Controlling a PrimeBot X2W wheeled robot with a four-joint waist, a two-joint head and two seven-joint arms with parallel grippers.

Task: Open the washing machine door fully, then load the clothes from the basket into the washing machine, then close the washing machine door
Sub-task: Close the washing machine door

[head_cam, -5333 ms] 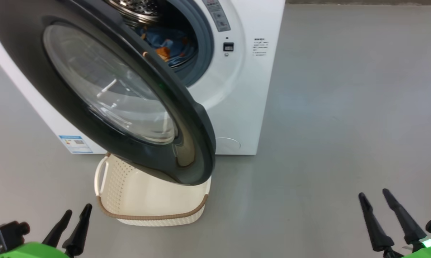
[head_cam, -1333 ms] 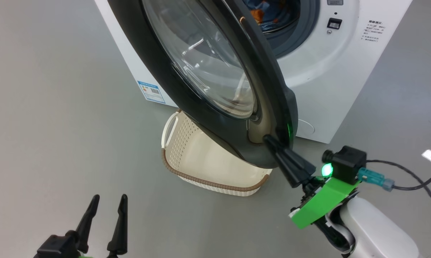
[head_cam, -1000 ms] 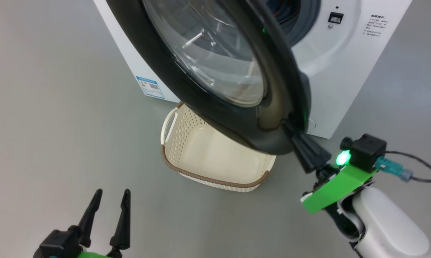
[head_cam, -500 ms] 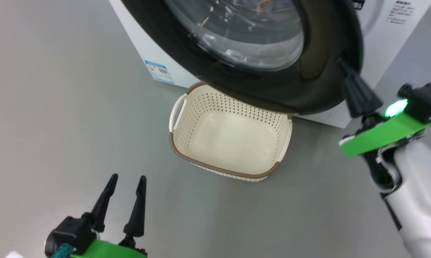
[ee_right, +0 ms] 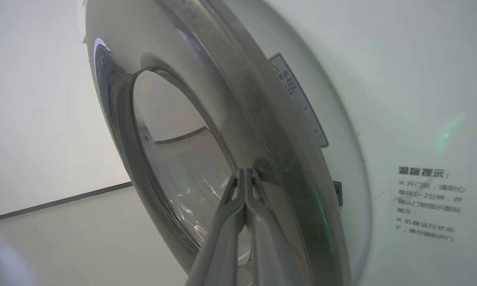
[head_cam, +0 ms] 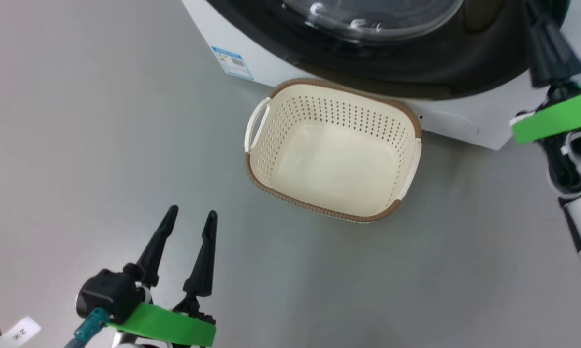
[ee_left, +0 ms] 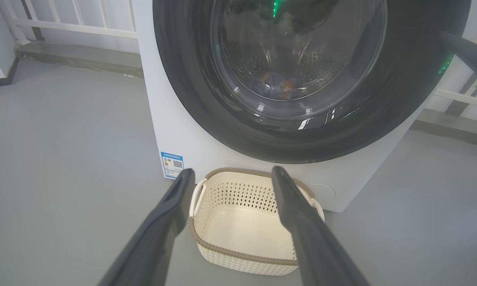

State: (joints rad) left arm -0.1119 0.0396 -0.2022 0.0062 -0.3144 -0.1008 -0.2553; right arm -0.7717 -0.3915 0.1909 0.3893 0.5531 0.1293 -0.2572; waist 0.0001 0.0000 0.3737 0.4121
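Right gripper (ee_right: 244,171) fingers pinched together, empty, tips against the washing machine door (ee_right: 270,139); push squarely on its rim until it latches; left gripper (ee_left: 232,172) fingers wide.

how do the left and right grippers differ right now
The left gripper is open, fingers spread; the right gripper is shut, fingers together. The left gripper hangs over the floor short of the basket; the right gripper's tips sit at the washing machine door's rim. Both have dark fingers.

Glossy black door (ee_left: 181,79), perforated plastic basket (head_cam: 339,112)
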